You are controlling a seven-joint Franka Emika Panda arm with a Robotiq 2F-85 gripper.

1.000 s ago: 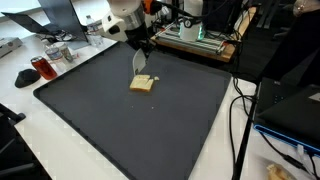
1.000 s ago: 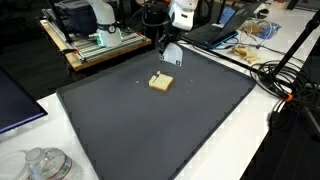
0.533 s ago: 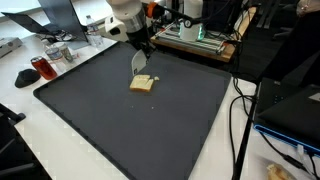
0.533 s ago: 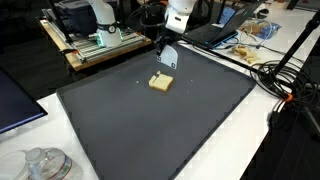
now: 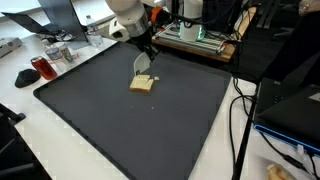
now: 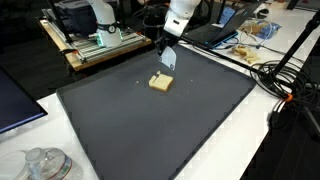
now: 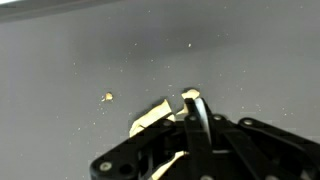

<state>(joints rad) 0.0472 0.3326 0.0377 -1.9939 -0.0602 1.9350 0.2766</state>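
Claw (image 5: 146,52): jaws pressed together, pinching the top edge of a thin pale scraper blade. The blade hangs down from the fingertips, slightly tilted.

Handling note, as a judgement: the blade looks stiff and thin, so hold the pinch firm to keep it from turning in the jaws. Make any move slow and straight, because a quick swing could knock the hanging blade against the toast. Watch its lower edge in both exterior views rather than the wrist view, where the claw's black body (image 7: 190,103) hides most of the blade (image 7: 152,122).

Position: the blade is in the air at the far middle of the dark grey rubber-like mat (image 5: 120,130). Just below it, a little nearer to you in an exterior view, a tan square piece of toast (image 5: 142,85) lies flat on the mat. The two look apart, with a thin gap (image 6: 160,83).

Outward: a small pale crumb (image 7: 108,97) lies on the mat to the left of the claw in the wrist view.
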